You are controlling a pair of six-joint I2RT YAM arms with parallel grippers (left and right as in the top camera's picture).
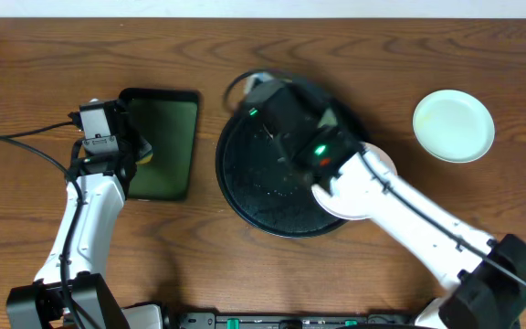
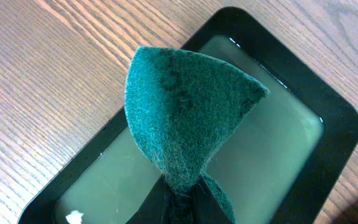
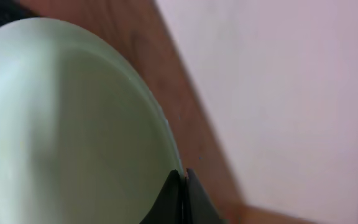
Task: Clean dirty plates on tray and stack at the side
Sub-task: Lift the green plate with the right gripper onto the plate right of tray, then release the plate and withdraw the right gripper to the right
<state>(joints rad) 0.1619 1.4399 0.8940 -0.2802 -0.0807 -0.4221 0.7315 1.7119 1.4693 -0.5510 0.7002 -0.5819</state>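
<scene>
- Right wrist view: right gripper (image 3: 183, 186) pinches the rim of a pale mint round glossy plate (image 3: 73, 124) over the large round black tray (image 1: 249, 187).
- Left gripper (image 2: 182, 204) clamps a green scouring pad (image 2: 185, 106) above the rectangular black tray (image 2: 342, 121).

Pale plate (image 1: 454, 125) on bare wood (image 1: 382, 55), well right of black tray (image 1: 254, 192).

A green scouring pad (image 2: 185, 118) hangs above a rectangular black tray (image 2: 342, 124) holding pale cloudy liquid (image 2: 272, 162)
</scene>
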